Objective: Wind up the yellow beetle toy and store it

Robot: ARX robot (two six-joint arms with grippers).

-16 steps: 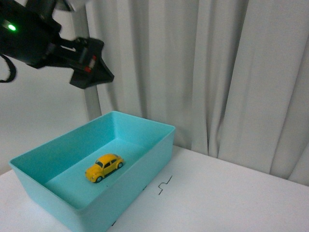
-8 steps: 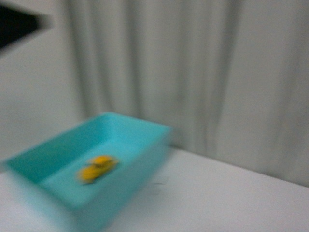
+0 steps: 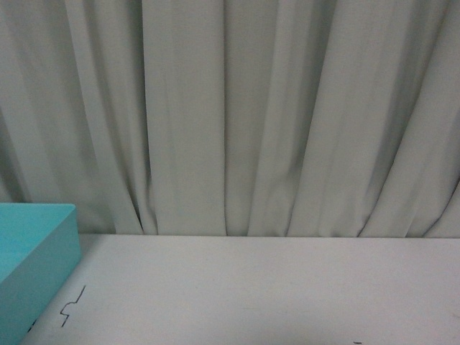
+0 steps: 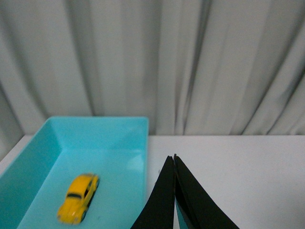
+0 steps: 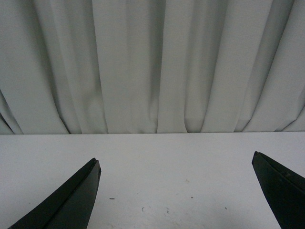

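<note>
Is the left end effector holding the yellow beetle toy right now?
No: the yellow beetle toy lies on the floor of the teal bin, apart from the left end effector, whose tips meet with nothing between them.

The toy car (image 4: pixel 78 198) sits inside the box (image 4: pixel 95 119), on its floor. The box stands on the surface (image 3: pixel 273 287), at the far left in the front view. A curtain (image 3: pixel 230 115) hangs behind, along the surface's far edge. A small squiggle (image 3: pixel 72 305) lies on the surface just right of the box. The left tool (image 4: pixel 174 160) is above the box wall that borders the open surface. The right tool (image 5: pixel 176 164) is over the surface, facing the curtain.
</note>
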